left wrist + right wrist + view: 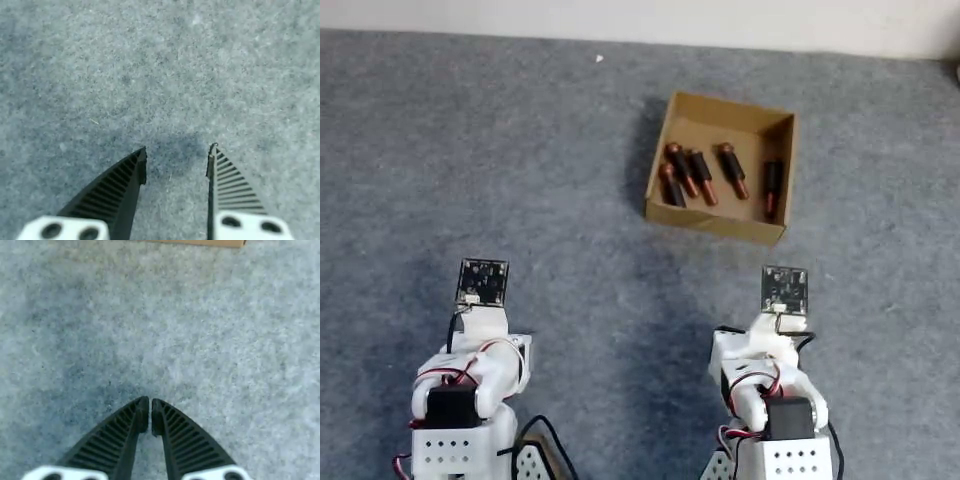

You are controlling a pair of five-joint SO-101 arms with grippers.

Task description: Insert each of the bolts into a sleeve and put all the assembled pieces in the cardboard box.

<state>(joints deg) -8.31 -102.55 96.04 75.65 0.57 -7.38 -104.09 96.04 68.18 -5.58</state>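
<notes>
Left pincer [177, 160] stands moderately parted, empty, above the counter [150, 60]. Right pincer [150, 415] is closed, tips nearly touching, holding nothing.

The table [520, 150] is covered in grey, matt, fuzzy cloth like felt. The cardboard box [719, 222] is plain brown paperboard, matt. The bolts [739, 186] have a coppery metallic sheen, and the sleeves [773, 176] look dark and dull. The left fingers [117, 192] and right fingers [192, 445] are black, ribbed, matt plastic, on arms [470, 400] of smooth white plastic.
</notes>
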